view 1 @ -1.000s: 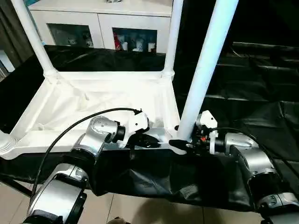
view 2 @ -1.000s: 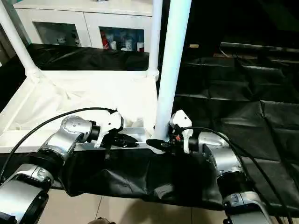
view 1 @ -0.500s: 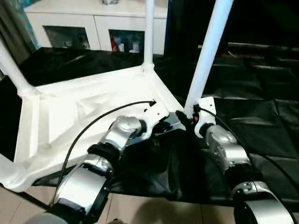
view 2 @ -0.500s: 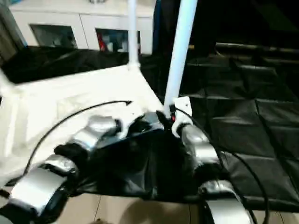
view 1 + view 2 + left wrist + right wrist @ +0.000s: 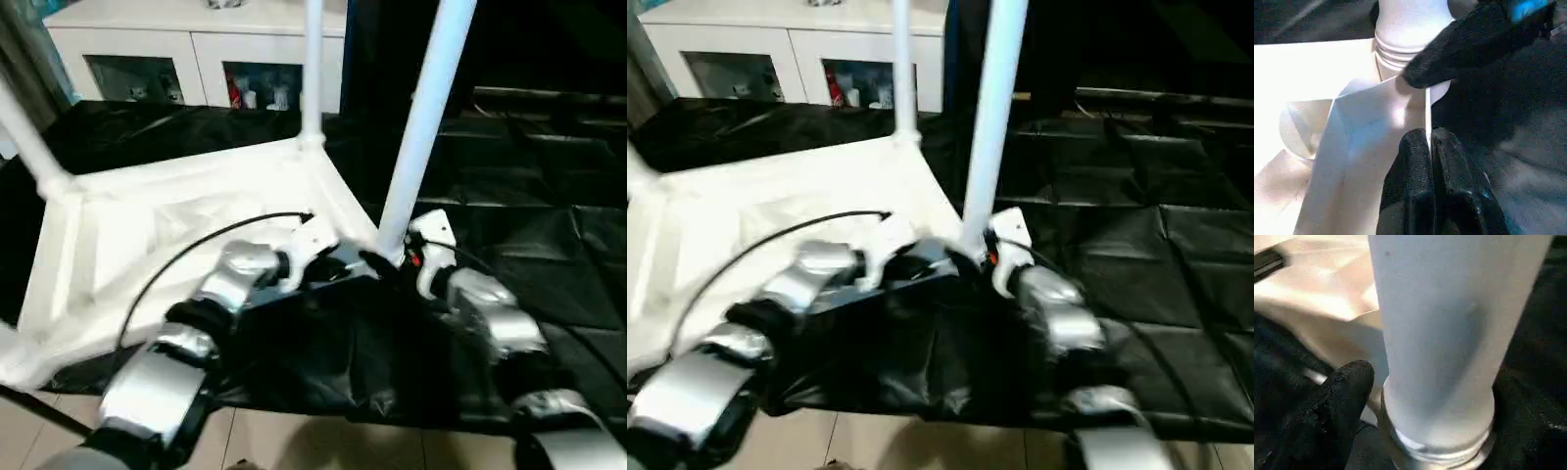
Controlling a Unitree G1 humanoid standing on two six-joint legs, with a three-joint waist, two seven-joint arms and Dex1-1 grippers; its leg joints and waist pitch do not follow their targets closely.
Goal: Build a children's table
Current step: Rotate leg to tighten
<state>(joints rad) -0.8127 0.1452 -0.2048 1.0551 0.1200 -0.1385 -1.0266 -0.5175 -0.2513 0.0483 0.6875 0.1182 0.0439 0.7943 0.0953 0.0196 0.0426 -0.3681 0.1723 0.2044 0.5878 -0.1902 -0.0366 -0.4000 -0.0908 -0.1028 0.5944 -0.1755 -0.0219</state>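
The left gripper (image 5: pixel 1431 161), its fingers pressed together on the rim of the upturned tabletop (image 5: pixel 186 235), steadied the corner. Just beyond it the near leg (image 5: pixel 421 127) stood in its socket, the right gripper (image 5: pixel 377 262) spread around its base. Best to hold the rim firm while pressing the leg straight down.

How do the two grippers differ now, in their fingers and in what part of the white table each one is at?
The left gripper is shut, its fingers pinching the thin edge of the table top. The right gripper is at the base of the near leg, by the corner socket; one finger lies beside the leg. Both have black fingers and work at the same near corner.
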